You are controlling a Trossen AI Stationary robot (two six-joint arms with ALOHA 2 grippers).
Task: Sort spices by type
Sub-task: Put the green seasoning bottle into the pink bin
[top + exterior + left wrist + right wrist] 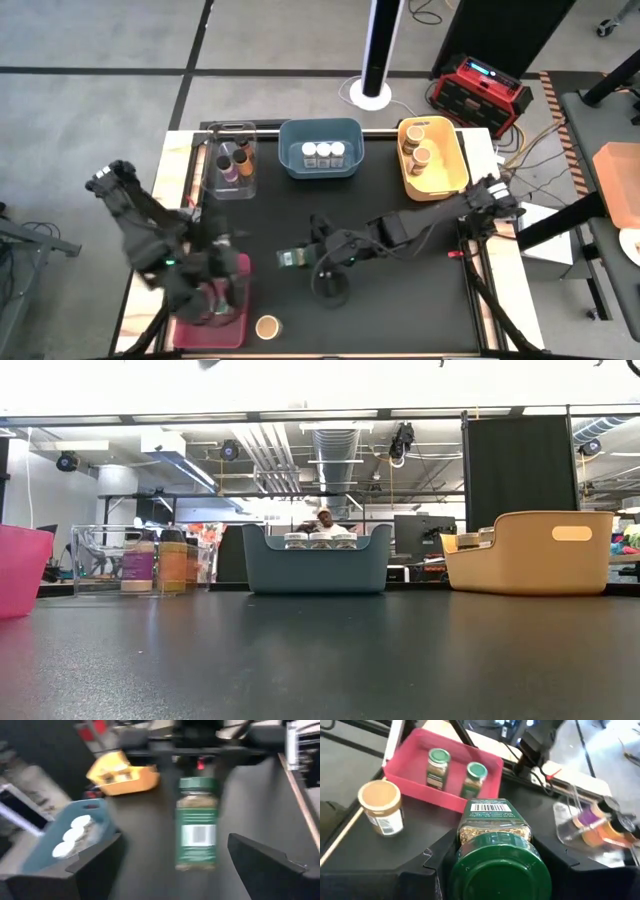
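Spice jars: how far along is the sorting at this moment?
Mostly done: white-lidded jars fill the blue bin, tan-lidded ones the yellow bin, two green-lidded the red bin. The right gripper holds a green-lidded jar. A tan-lidded jar remains loose.

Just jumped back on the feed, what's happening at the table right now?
Spice jars are being sorted into bins by lid type. The right pincer holds a green-lidded jar over mid-table. The left pincer, open, hovers at the red bin, which holds two green-lidded jars. White-lidded jars sit in the blue bin, tan-lidded ones in the yellow bin, dark-lidded ones in the clear bin. One tan-lidded jar stands loose beside the red bin.
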